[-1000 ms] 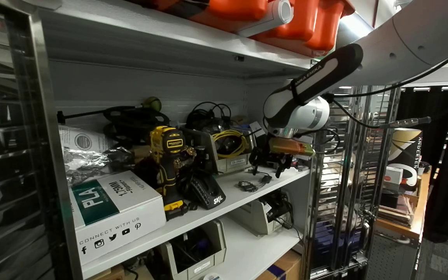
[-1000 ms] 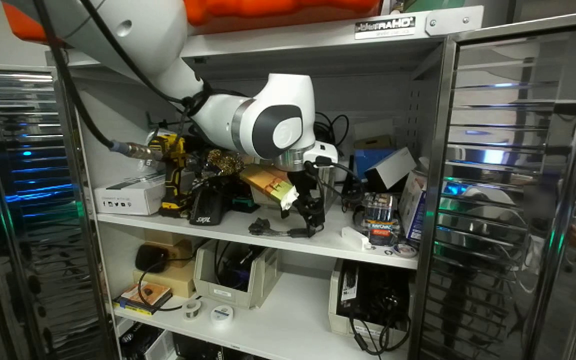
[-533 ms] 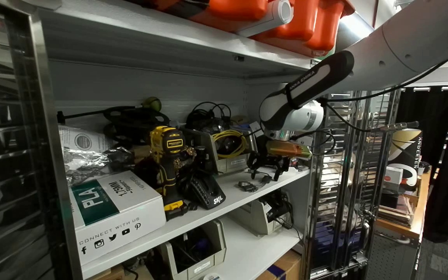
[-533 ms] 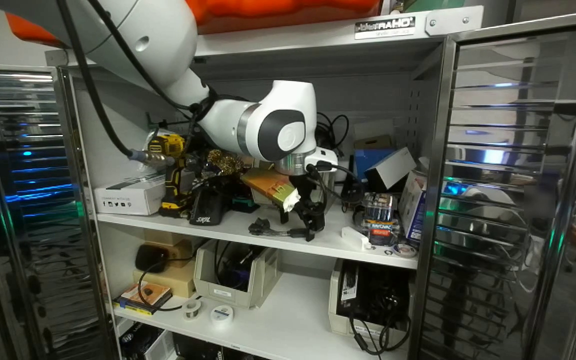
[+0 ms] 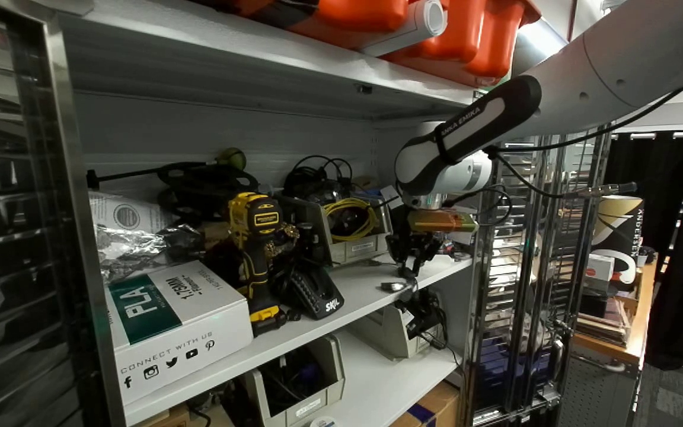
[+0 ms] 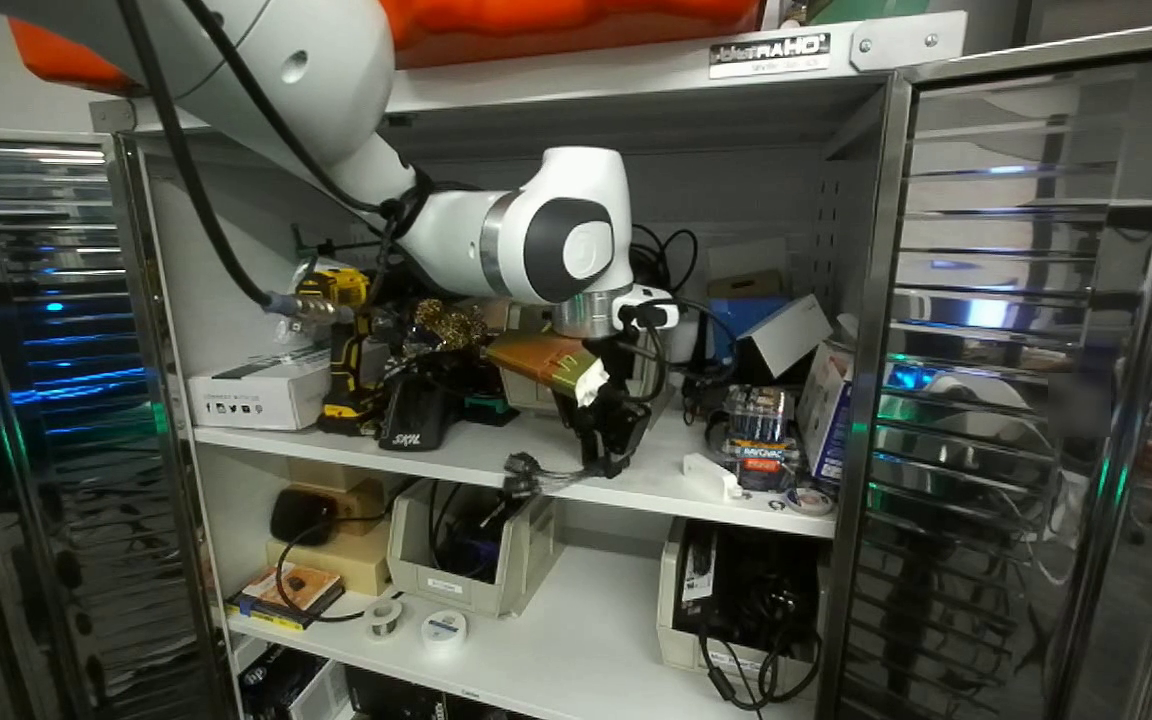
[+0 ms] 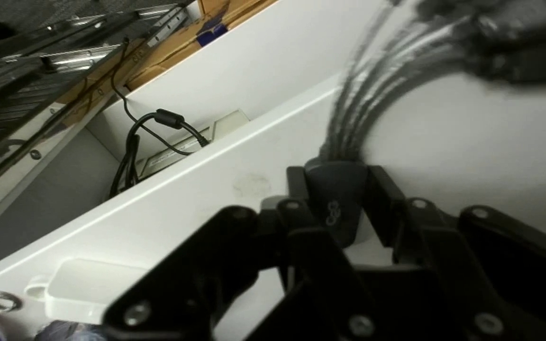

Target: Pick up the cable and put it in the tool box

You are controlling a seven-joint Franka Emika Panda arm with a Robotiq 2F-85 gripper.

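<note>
The cable shows in the wrist view as a dark plug body point(image 7: 334, 201) with several blurred leads point(image 7: 353, 113) running to connectors. My gripper point(image 7: 337, 182) is shut on the plug body, one finger pad along each side. In both exterior views the gripper point(image 6: 612, 462) points down just over the front edge of the middle shelf. The cable's connectors point(image 6: 526, 474) trail beside it at that edge; whether they touch the shelf I cannot tell. No tool box shows; it is out of view.
A yellow-black drill point(image 5: 252, 255), a SKIL charger point(image 5: 315, 290) and a grey bin point(image 5: 353, 249) holding yellow cable share the shelf. Batteries point(image 6: 761, 440) and a white plastic piece point(image 6: 711, 476) lie nearby. Bins point(image 6: 466, 590) stand below; an upper shelf point(image 5: 270, 47) overhangs.
The gripper dipped slightly, then its fingers shut on the cable. The cable's connectors have shifted and swung round at the shelf edge.
</note>
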